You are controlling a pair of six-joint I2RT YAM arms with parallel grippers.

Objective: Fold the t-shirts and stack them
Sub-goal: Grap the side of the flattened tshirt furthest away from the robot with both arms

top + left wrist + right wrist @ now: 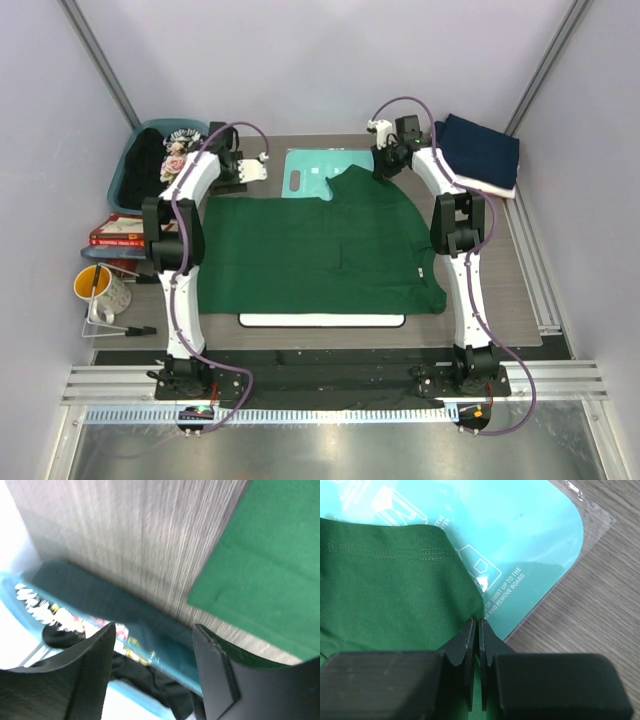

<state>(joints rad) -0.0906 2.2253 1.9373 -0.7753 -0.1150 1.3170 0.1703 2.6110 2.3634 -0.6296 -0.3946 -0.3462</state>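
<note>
A wooden table (520,300) seen from above, with two robot arms mounted at its near edge. One dark green t-shirt (320,250), the biggest thing on it, lies spread flat across the middle, its near hem covering part of one whiteboard (320,320). At the far left stands one blue bin (122,170) holding one black floral t-shirt (150,160). In the far right corner one folded navy t-shirt (482,148) sits on one folded white t-shirt (490,186). One teal board (305,172) lies flat at the far centre, overlapped by the green shirt's far edge. At the left side are what look like two red books (115,232) and one yellow mug (95,288). The right gripper (476,625) has its jaws pressed together on the green shirt's far edge (the cloth rises to a peak there). The left gripper (155,630) hovers near the bin, fingers spread, holding nothing.
</note>
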